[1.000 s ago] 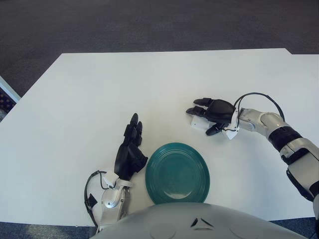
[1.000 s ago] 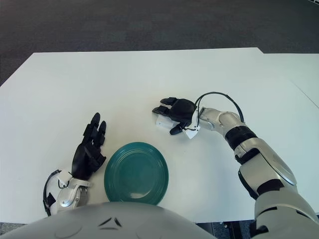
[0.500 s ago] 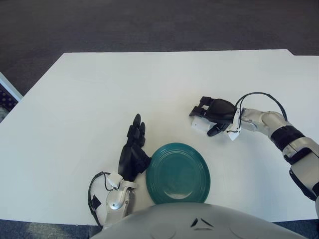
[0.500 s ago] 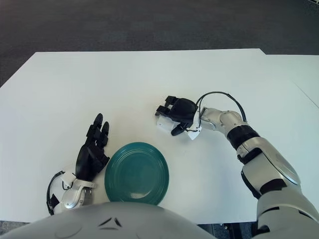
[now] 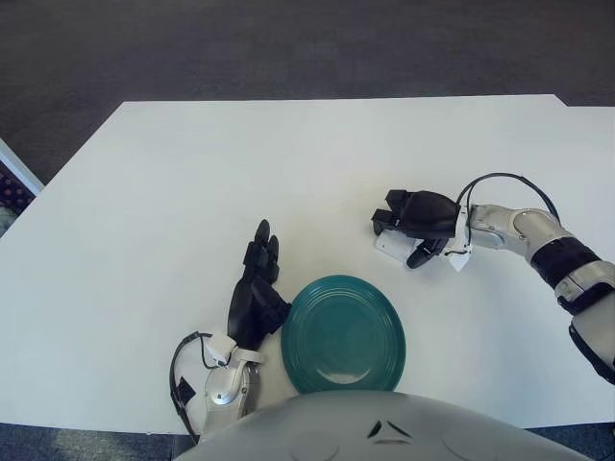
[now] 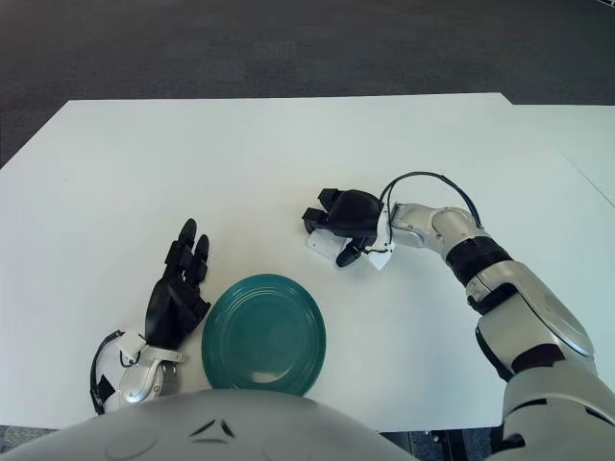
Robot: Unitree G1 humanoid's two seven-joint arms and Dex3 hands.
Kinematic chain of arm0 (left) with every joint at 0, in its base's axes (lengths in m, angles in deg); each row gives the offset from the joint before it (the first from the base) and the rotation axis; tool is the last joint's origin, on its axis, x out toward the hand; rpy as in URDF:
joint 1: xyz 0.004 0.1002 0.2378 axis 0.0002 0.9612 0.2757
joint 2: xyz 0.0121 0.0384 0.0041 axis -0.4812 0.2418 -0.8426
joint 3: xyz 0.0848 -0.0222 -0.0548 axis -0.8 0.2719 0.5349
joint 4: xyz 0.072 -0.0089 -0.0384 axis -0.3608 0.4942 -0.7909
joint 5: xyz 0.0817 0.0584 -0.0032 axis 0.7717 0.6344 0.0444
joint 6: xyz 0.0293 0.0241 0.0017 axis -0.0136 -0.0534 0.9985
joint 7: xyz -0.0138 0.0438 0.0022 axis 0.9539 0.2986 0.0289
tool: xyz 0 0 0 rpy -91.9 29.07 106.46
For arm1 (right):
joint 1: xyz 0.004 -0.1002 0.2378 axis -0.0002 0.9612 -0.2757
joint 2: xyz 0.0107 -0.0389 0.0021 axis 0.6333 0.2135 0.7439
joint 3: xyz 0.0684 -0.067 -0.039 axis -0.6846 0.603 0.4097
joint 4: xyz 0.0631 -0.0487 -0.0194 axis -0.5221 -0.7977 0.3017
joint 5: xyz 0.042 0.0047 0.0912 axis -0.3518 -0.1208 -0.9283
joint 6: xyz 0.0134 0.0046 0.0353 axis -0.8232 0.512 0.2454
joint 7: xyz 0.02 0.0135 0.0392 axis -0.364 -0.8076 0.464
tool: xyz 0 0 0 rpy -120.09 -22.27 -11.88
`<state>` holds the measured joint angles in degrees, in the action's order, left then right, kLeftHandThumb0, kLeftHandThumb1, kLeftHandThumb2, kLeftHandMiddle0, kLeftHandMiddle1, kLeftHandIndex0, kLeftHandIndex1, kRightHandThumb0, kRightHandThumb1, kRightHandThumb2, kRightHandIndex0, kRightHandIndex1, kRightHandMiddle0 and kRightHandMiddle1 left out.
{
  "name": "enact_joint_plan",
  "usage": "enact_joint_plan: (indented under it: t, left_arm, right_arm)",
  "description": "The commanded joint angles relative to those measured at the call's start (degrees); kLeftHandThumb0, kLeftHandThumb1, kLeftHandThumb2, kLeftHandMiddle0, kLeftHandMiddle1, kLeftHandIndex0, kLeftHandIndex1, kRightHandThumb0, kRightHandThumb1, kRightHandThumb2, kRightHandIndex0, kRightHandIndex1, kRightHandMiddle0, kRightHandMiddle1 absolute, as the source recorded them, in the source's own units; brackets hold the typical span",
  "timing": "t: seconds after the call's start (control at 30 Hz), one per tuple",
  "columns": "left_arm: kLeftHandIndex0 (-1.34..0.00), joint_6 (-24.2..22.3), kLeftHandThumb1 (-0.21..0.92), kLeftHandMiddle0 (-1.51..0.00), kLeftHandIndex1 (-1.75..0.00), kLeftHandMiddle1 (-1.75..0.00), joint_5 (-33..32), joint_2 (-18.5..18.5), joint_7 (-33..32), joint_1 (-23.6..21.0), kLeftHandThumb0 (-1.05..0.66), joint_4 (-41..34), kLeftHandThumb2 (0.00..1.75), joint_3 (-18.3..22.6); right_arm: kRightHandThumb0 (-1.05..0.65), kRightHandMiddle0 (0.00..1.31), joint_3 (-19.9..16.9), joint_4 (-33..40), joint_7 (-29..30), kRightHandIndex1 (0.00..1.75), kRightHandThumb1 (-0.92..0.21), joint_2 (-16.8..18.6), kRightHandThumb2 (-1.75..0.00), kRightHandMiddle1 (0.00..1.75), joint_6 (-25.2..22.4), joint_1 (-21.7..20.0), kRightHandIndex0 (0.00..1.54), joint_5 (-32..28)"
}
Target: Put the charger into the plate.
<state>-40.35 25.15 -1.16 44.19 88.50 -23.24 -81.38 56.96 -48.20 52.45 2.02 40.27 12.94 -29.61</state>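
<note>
The charger [image 5: 392, 244], a small white block, lies on the white table [image 5: 192, 173] in the left eye view, up and to the right of the green plate [image 5: 342, 334] and clear of its rim. The right hand [image 5: 415, 223] sits over it from the right: the black fingers [image 5: 392, 204] curl down across its far edge and the thumb [image 5: 419, 257] hooks under its near side, so the hand is clamped on the charger, with only the charger's lower left corner showing. I cannot tell whether the charger is lifted off the table or resting on it. A black cable [image 5: 500, 182] loops over the silver wrist behind the hand. The left hand [image 5: 256, 296] shows just left of the plate, palm edge beside the rim, its fingers straight and spread, pointing away from the robot and holding nothing; whether it touches the plate I cannot tell.

In the right eye view the charger [image 6: 324, 244] shows a little more of its white face, beneath the right hand [image 6: 348, 227], whose fingers [image 6: 320, 207] wrap the top and whose thumb [image 6: 348, 257] presses in from below. The plate [image 6: 263, 334] is empty, and the charger is near it but apart, toward its upper right. The left hand [image 6: 177, 298] stands open beside the plate's left edge.
</note>
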Motion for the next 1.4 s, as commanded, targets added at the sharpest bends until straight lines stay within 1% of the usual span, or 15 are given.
enact_joint_plan:
  t: [0.0, 0.23, 0.33, 0.47, 0.67, 0.87, 0.93, 1.0, 1.1, 1.2, 1.23, 1.27, 1.37]
  left_arm:
    - [-0.09, 0.62, 0.92, -0.07, -0.10, -0.03, -2.49, 1.30, 1.06, 1.01, -1.05, 5.05, 1.31, 0.12]
    - [-0.08, 0.95, 0.92, -0.07, -0.12, -0.02, -2.99, 1.32, 1.64, 0.41, -1.05, 5.50, 1.30, 0.49]
    - [-0.03, 1.49, 0.92, -0.08, -0.23, -0.01, -4.51, 1.82, 2.50, -0.01, -1.05, 6.06, 1.29, 0.96]
    - [-0.01, 1.74, 0.92, -0.08, -0.28, 0.00, -5.73, 1.98, 3.57, -0.16, -1.05, 6.29, 1.27, 1.24]
    - [0.00, -0.24, 0.92, -0.08, -0.28, 0.00, -7.47, 2.04, 3.68, -0.14, -1.05, 5.47, 1.25, 1.76]
    - [0.00, 0.76, 0.92, -0.07, -0.25, 0.00, -8.06, 1.82, 4.10, -0.57, -1.05, 6.16, 1.25, 2.25]
    - [0.00, 0.67, 0.92, -0.06, -0.25, 0.00, -8.02, 1.54, 4.17, -0.61, -1.05, 6.13, 1.25, 2.36]
    - [0.00, 0.49, 0.92, -0.05, -0.24, 0.00, -7.98, 1.24, 4.29, -0.62, -1.05, 6.11, 1.26, 2.50]
    - [0.00, 0.38, 0.92, -0.04, -0.23, 0.00, -8.15, 0.89, 4.72, -0.70, -1.05, 6.24, 1.27, 2.77]
    - [0.00, 0.36, 0.92, -0.03, -0.22, 0.00, -8.29, 0.79, 5.19, -0.79, -1.05, 6.37, 1.27, 3.02]
    - [0.00, -0.01, 0.92, -0.03, -0.21, 0.00, -8.42, 0.67, 5.33, -0.75, -1.05, 6.21, 1.27, 3.07]
    - [0.00, -0.14, 0.92, -0.03, -0.22, 0.00, -8.53, 0.62, 5.50, -0.73, -1.05, 6.16, 1.27, 3.16]
    - [0.00, 0.06, 0.92, -0.04, -0.23, -0.01, -8.48, 0.60, 5.87, -0.74, -1.05, 6.24, 1.27, 3.41]
  right_arm:
    - [-0.85, 0.97, 0.05, -0.98, -2.59, 1.75, -0.92, 0.03, -0.86, 1.75, 0.15, 1.02, 1.09, 0.19]
    - [-0.87, 1.00, -1.04, -1.71, -4.22, 1.75, -0.92, 0.74, -0.89, 1.75, -0.37, 1.12, 1.13, -1.25]
    - [-0.88, 1.02, -1.27, -2.07, -4.61, 1.75, -0.92, 1.01, -0.92, 1.75, -0.50, 1.03, 1.14, -1.61]
    - [-0.89, 1.02, -1.51, -2.04, -4.86, 1.75, -0.92, 1.11, -0.95, 1.75, -0.63, 1.09, 1.15, -1.75]
    - [-0.90, 1.03, -1.70, -2.33, -4.62, 1.75, -0.92, 1.72, -0.98, 1.75, -0.93, 0.94, 1.16, -1.42]
    - [-0.87, 1.02, -1.76, -1.78, -3.98, 1.75, -0.92, 2.30, -0.97, 1.75, -2.16, 0.57, 1.16, -0.49]
    - [-0.84, 1.01, -2.07, -1.75, -4.21, 1.75, -0.92, 2.53, -0.95, 1.75, -2.50, -0.45, 1.15, -0.55]
    - [-0.81, 1.00, -2.99, -1.36, -5.63, 1.75, -0.92, 2.61, -0.94, 1.75, -2.91, -2.17, 1.14, -1.67]
    - [-0.78, 0.98, -5.62, 2.19, -10.33, 1.75, -0.92, 1.91, -0.92, 1.75, -3.64, -3.81, 1.13, -5.60]
    - [-0.76, 0.98, -7.66, 5.38, -13.98, 1.75, -0.92, 1.47, -0.91, 1.75, -4.43, -3.67, 1.12, -8.20]
    - [-0.75, 0.97, -9.02, 7.52, -15.47, 1.75, -0.92, 1.15, -0.90, 1.75, -5.33, -3.41, 1.12, -9.89]
    - [-0.74, 0.97, -10.24, 9.25, -16.37, 1.75, -0.92, 1.00, -0.89, 1.75, -6.16, -3.01, 1.12, -11.10]
    - [-0.72, 0.97, -12.44, 12.36, -17.96, 1.75, -0.92, 1.00, -0.87, 1.75, -7.83, -1.78, 1.12, -12.81]
